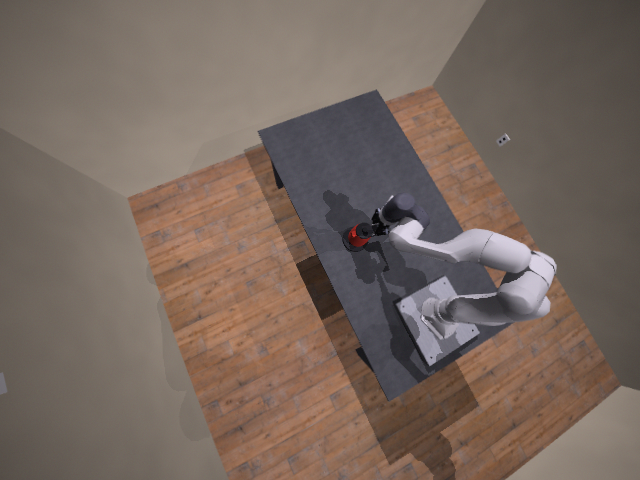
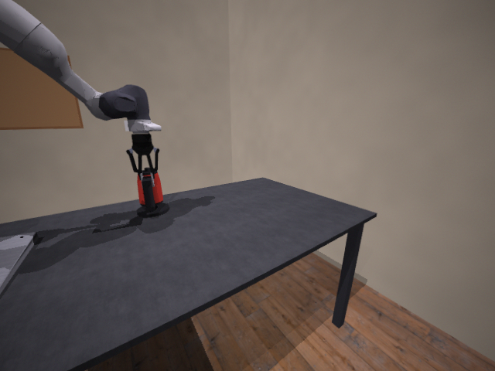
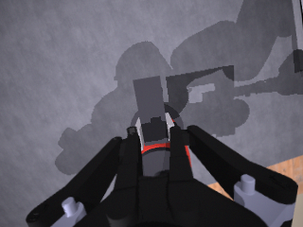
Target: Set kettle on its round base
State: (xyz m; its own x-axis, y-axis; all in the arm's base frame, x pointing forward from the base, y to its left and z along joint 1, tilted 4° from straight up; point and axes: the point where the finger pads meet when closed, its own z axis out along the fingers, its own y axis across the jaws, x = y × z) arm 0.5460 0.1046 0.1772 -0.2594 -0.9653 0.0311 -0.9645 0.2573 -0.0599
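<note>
the long dark table (image 2: 247,247) carries everything: the arm's pale base plate (image 1: 467,338) is bolted at one end so the arm can reach out over the middle of the top, where the work sits. the arm (image 1: 465,253) bends back on itself and comes down from above, which keeps the wrist nearly vertical and so keeps the load upright.

the red kettle (image 2: 157,187) stands over its dark round base (image 2: 162,209), near the table's long edge; in the exterior view its bottom looks to meet the disk, though whether the stud is fully inside the ring is hidden. it appears upright.

the gripper (image 2: 147,175) reaches down beside the body and is clenched on the upright bar of the handle (image 3: 151,111), a finger (image 3: 177,142) on each side. that bar is a narrow, flat-sided thing to pinch, and holding it from above leaves the underside free to drop over the stud.

judging by this, the setting-down looks about done and the release is what remains.
</note>
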